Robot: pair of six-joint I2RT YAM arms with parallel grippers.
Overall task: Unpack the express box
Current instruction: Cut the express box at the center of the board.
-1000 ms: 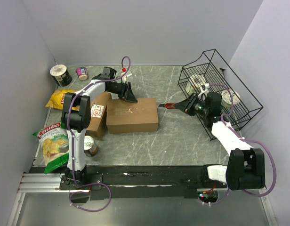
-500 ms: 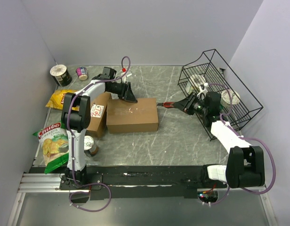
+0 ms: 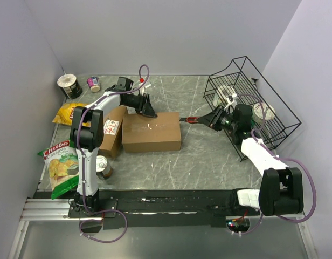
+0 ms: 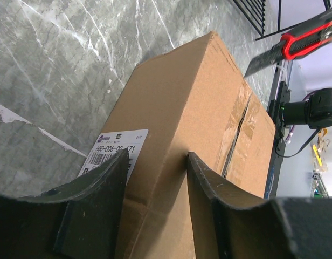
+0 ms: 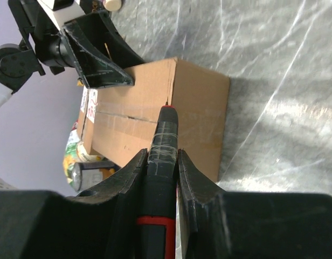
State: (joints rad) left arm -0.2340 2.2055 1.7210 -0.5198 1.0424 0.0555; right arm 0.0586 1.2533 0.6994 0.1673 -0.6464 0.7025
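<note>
While the right gripper (image 5: 160,162) clamps the knife (image 5: 165,135) at the box (image 4: 198,102) seam and the left gripper (image 4: 156,156), jaws apart, braces it, nothing's opened yet.

My end effector (image 5: 161,164) clamps a red-and-black utility knife (image 5: 163,132), its tip at the edge of the cardboard box (image 5: 201,108), in line with its taped seam (image 5: 123,116).

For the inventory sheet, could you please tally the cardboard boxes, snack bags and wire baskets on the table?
Cardboard boxes: 2
Snack bags: 2
Wire baskets: 1
Total: 5
</note>
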